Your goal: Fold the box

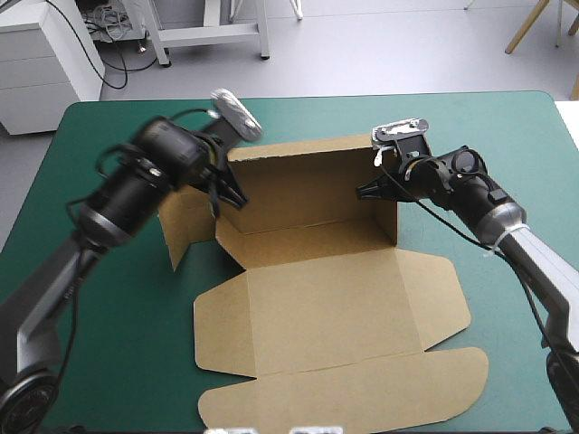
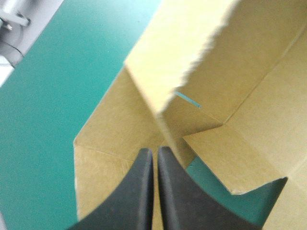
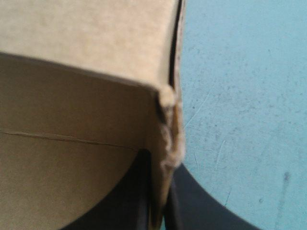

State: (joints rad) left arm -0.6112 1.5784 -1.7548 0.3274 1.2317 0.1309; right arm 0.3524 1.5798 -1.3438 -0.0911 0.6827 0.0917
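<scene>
Now left tool [image 2: 154,153] moves empty above the left back corner of the box [image 1: 336,303], right tool [image 3: 160,165] pinches its right wall edge, back wall raised, front flaps flat on tabletop [image 1: 118,353].

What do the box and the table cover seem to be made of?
The box: brown cardboard, matte, probably corrugated; its edge in the right wrist view looks frayed and fibrous. The cover: teal-green, matte, finely scratched, perhaps a rubber or vinyl mat; the look leaves it open.
</scene>
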